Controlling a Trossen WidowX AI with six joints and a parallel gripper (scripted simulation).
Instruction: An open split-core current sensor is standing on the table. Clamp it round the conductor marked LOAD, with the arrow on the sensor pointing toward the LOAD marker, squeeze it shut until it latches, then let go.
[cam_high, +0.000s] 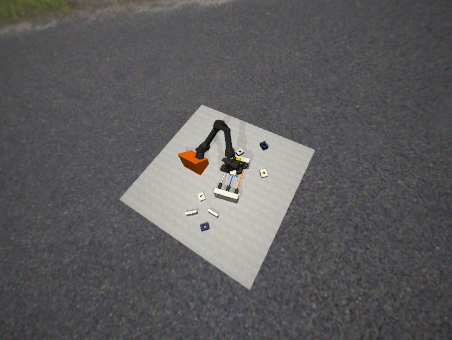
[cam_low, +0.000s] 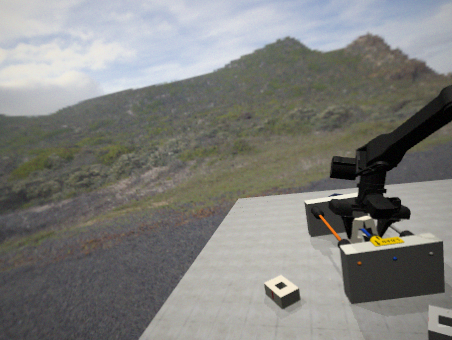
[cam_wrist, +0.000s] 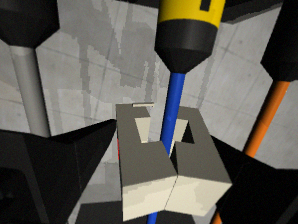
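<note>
Fingers pinch the split-core sensor from both sides. Sensor sits round the blue conductor, between the gray and orange ones. Yellow marker is on the blue conductor's end.

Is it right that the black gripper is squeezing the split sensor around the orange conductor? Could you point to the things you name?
No, the conductor is wrong: the wrist view shows the black gripper (cam_high: 233, 171) (cam_low: 367, 232) (cam_wrist: 155, 129) squeezing the split sensor (cam_wrist: 142, 160) around the blue conductor (cam_wrist: 173, 107).
</note>
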